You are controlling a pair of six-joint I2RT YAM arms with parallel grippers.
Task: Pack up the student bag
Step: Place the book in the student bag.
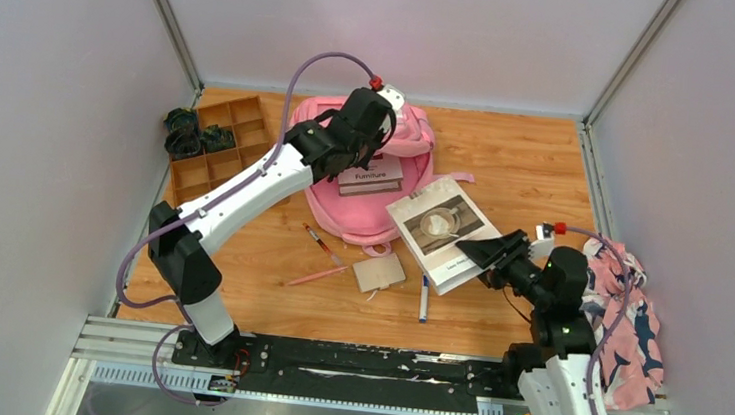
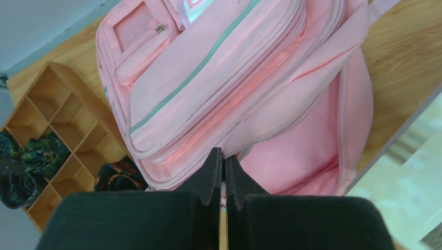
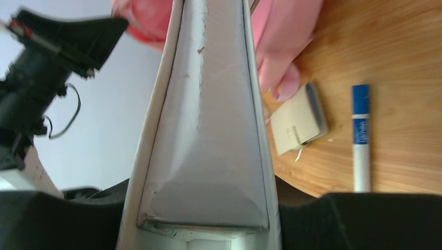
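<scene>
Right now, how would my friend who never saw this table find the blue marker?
Start at the big pink student bag on the wooden table. Just nearer the robot sits a little beige notebook, and the marker lies right of it. It alone has a blue cap and white body, unlike the pink pen and orange pen.

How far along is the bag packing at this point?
Early on. A book titled Furniture seems to lie in the student bag, whose edge the left gripper pinches open. The right gripper holds a large book. A notebook, marker, pen and pencil lie unpacked on the table.
</scene>
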